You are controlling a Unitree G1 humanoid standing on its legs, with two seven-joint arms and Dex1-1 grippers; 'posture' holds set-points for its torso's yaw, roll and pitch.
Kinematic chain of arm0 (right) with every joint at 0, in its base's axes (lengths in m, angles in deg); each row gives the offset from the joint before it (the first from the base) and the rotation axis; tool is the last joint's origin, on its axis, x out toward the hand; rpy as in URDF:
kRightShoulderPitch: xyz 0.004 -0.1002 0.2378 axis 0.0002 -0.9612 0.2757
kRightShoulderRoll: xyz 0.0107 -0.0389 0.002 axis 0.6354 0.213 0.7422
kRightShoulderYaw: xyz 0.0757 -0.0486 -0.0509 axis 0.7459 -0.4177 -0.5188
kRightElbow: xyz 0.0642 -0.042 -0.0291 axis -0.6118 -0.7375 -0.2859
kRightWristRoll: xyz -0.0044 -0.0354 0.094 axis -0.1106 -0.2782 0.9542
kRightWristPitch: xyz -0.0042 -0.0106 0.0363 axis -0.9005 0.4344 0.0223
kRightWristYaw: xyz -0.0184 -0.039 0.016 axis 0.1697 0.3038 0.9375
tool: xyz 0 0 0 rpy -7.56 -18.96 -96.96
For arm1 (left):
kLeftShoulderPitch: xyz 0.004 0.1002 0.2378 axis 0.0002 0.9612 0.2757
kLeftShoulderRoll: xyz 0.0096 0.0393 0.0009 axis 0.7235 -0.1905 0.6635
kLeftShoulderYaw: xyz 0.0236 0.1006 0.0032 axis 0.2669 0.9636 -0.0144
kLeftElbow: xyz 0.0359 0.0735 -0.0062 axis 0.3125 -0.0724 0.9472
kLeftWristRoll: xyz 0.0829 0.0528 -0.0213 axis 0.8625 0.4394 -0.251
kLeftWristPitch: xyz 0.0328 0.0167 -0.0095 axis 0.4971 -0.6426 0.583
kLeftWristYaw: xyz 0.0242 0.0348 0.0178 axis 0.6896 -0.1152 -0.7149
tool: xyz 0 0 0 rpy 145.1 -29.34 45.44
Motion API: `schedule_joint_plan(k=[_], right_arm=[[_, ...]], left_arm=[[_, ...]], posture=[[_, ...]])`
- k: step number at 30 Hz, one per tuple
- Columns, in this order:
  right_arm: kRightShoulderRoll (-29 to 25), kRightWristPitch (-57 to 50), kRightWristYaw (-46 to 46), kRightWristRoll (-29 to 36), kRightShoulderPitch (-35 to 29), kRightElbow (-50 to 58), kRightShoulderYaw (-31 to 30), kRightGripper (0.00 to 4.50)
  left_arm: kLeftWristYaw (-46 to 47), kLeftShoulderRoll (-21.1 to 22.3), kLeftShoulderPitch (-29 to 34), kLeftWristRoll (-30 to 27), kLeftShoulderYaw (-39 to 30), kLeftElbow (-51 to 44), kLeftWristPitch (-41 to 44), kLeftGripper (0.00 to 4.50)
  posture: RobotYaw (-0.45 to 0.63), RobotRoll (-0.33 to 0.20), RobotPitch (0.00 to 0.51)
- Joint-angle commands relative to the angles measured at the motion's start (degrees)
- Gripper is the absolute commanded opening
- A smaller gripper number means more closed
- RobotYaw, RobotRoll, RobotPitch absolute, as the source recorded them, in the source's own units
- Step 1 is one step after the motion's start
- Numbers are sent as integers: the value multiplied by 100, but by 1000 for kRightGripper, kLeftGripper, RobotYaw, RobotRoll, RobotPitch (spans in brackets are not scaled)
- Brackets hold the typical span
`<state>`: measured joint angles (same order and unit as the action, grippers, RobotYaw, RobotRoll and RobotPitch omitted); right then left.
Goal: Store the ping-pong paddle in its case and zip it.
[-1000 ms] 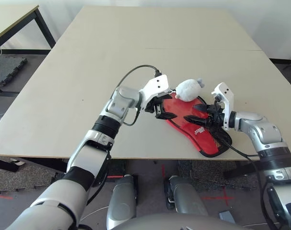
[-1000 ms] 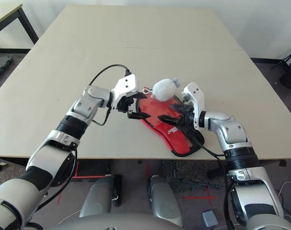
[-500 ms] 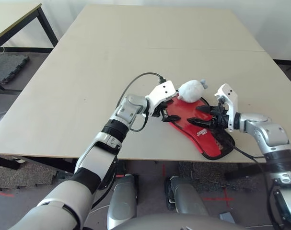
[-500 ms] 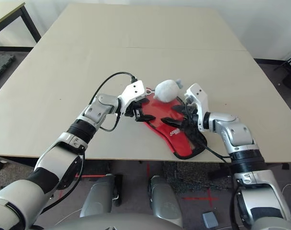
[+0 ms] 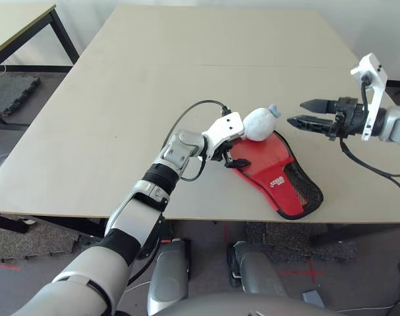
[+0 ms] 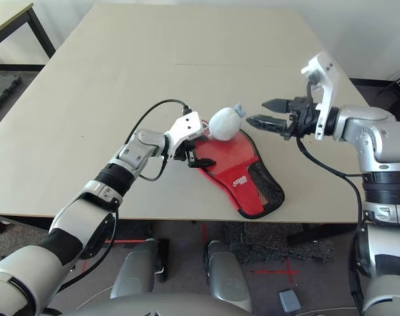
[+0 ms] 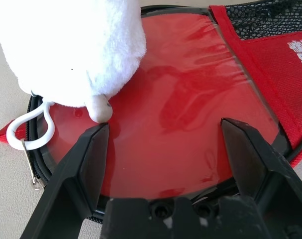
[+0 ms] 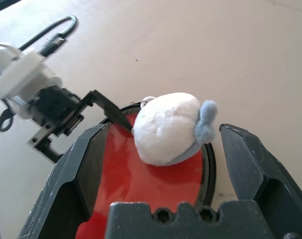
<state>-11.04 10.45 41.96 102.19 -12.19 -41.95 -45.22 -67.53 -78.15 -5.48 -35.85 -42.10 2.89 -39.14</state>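
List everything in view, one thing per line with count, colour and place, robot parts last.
Case: one, red with black mesh pocket and white label, flat on the table near its front edge.
Plush toy: one, white with a pale blue tip, resting on the case's rounded end.
Table: one, light beige, under everything.
Second table: one, beige top with black legs, far left.
Left gripper: one, black fingers, open, low at the case's rounded end.
Right gripper: one, black fingers, open, raised above the table right of the toy.
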Motion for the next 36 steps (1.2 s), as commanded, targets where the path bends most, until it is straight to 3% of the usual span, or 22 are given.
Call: schedule_joint_plan(k=[1,8,17,22,28,30,36], right_arm=[[221,268,-214,-246,236,-410,-152,4500],[924,887,-547,-661,555,-1507,-257,4500],[1240,1328,-646,-932,578,-2497,-246,4500],[1354,1509,-849,-941,698,-2871,-73,2875],[1398,2216,-1426,-1094,990,-3534,138,595],[1385,2416,-1540,-1150,1090,-3758,152,79],[1282,3143,-2065,-1322,1415,-4465,287,5]], left_arm=[[-8,-6,58,168,186,299,72,4474],[-15,9,42,180,195,308,63,4474],[9,29,47,173,194,293,79,4474],[-8,30,80,168,210,245,110,4500],[0,21,51,171,208,295,92,4500],[9,16,45,177,212,313,78,4500],[-10,8,77,183,235,295,82,4500]], posture=[[7,0,136],[26,0,135],[39,0,137],[34,0,135],[31,0,134],[30,0,133],[27,0,134]])
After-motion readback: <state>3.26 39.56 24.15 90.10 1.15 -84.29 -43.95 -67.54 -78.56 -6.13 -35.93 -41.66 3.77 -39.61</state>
